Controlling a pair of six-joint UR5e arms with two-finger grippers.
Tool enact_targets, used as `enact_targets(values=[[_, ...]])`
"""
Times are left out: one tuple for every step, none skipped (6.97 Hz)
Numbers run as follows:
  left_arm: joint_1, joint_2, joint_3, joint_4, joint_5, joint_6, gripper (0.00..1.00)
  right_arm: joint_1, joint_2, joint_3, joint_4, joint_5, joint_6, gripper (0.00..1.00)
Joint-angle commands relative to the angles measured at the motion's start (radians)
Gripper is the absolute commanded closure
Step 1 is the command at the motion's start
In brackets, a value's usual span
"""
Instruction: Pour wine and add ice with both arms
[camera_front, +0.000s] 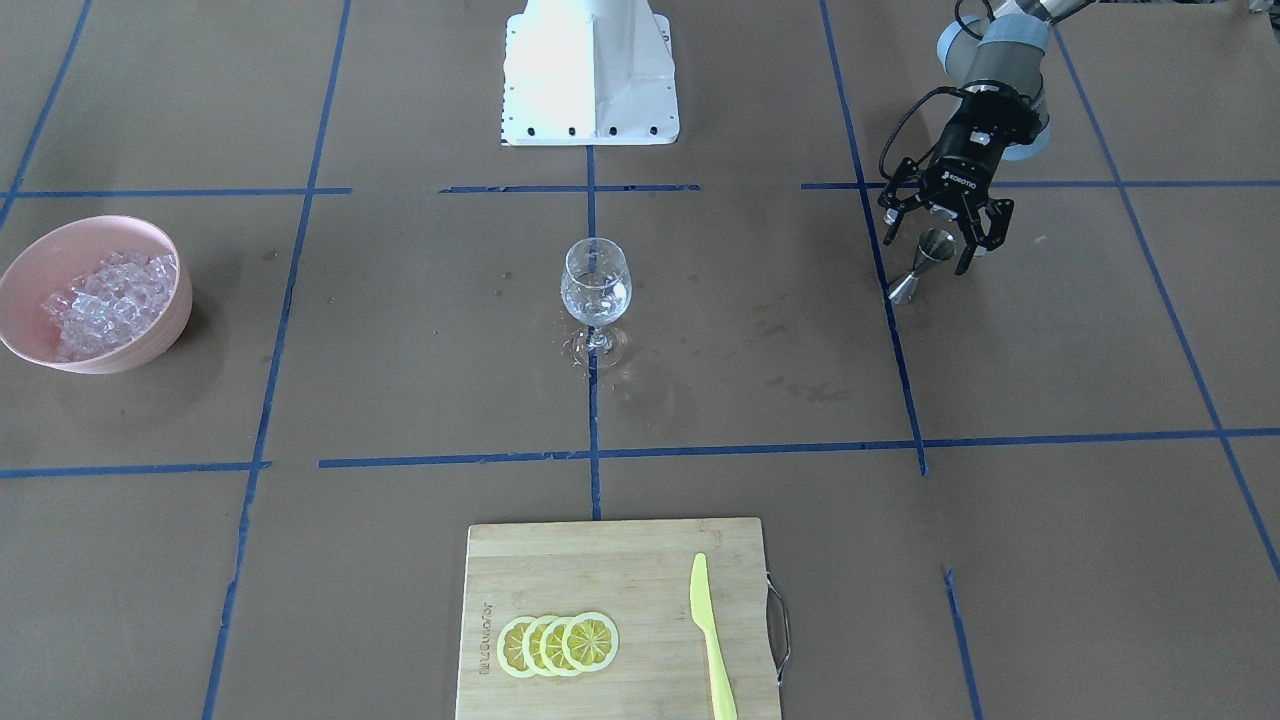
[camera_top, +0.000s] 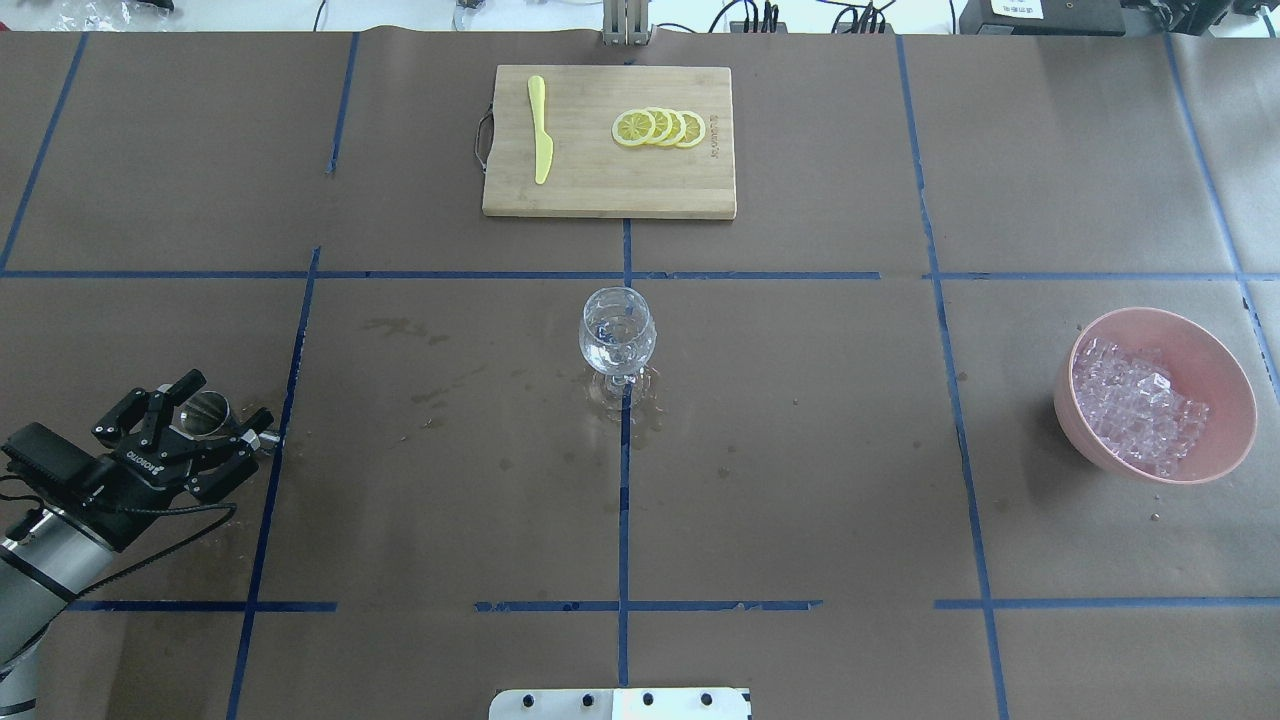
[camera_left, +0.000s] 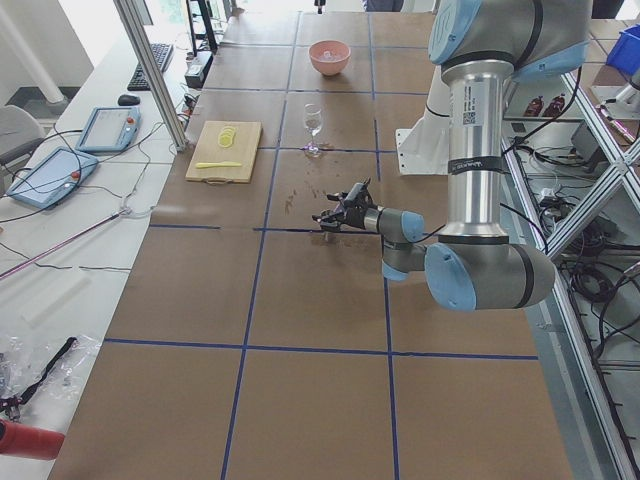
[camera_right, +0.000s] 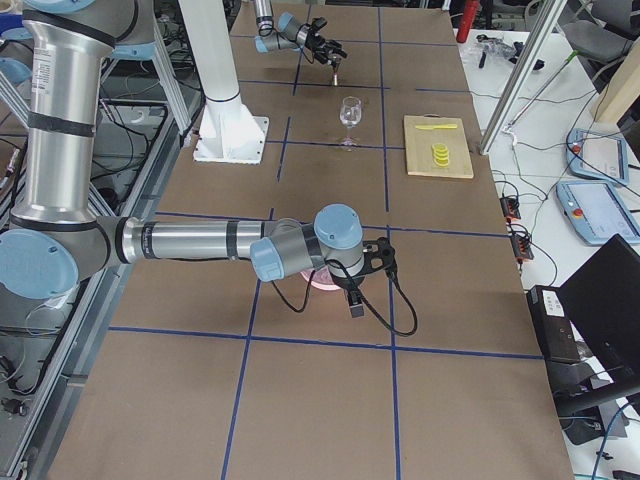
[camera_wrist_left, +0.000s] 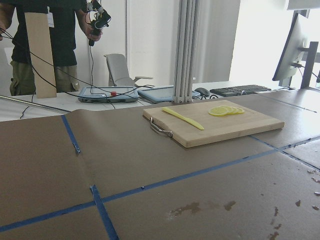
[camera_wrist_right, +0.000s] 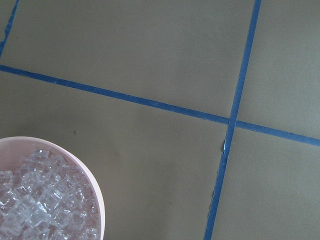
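Since the ice (camera_front: 110, 300), heaped in the pink bowl (camera_front: 165, 330) at the front view's left edge, looks slick and hard, it probably wants pinching across flat faces, the left end effector (camera_front: 930, 248) spread wide around the measuring cup (camera_front: 915, 275), the right end effector (camera_right: 378, 258) wide open too.

table (camera_top: 800, 480) | pink bowl (camera_top: 1232, 395) | wine glass (camera_top: 617, 335) centre | cutting board (camera_top: 600, 185) | jigger (camera_front: 922, 265), perhaps tilted
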Motion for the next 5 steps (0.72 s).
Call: enact_targets(values=[[-0.072, 0.004, -0.031, 0.011, -0.043, 0.057, 0.00, -0.001, 0.005, -0.001, -0.002, 0.000, 0.000, 0.00], [-0.178, 0.007, -0.033, 0.044, -0.188, 0.068, 0.00, 0.001, 0.014, -0.009, -0.002, 0.000, 0.000, 0.00], [-0.325, 0.006, -0.033, 0.134, -0.393, 0.069, 0.00, 0.001, 0.018, -0.010, -0.002, 0.000, 0.000, 0.00], [-0.457, -0.008, -0.034, 0.234, -0.551, 0.068, 0.00, -0.001, 0.018, -0.010, -0.002, 0.000, 0.002, 0.00], [-0.586, -0.017, -0.050, 0.384, -0.703, 0.069, 0.00, -0.001, 0.020, -0.010, -0.002, 0.000, 0.002, 0.00]])
